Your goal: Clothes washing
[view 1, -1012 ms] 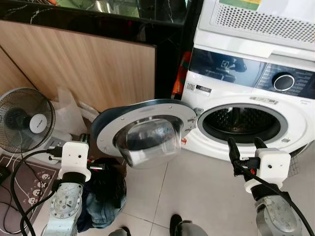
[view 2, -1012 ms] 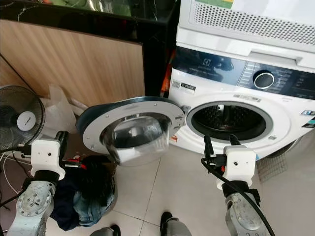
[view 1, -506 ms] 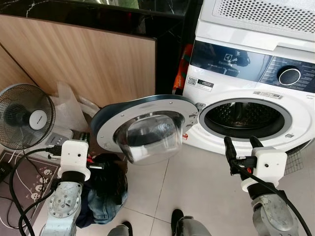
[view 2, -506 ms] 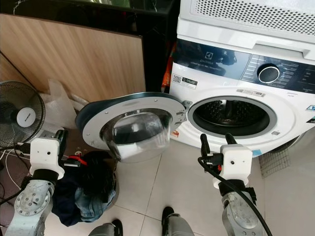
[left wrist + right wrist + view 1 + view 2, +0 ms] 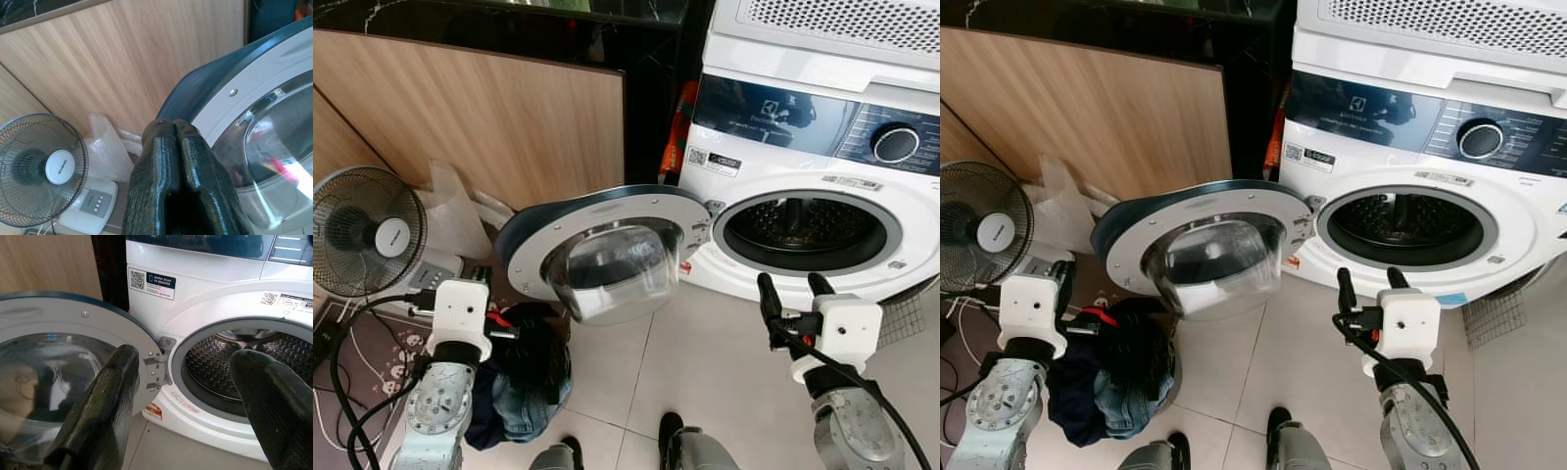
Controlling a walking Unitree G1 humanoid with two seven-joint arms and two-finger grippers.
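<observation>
Head stereo pair looks down at the washing machine; both wrist cameras face its open door close up.

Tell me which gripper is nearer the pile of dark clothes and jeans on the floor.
Left. The left gripper is right beside the pile of dark clothes and blue jeans; the right gripper is across the tiled floor, before the white washing machine's open drum.

Home laundry corner: washing machine, fan
</observation>
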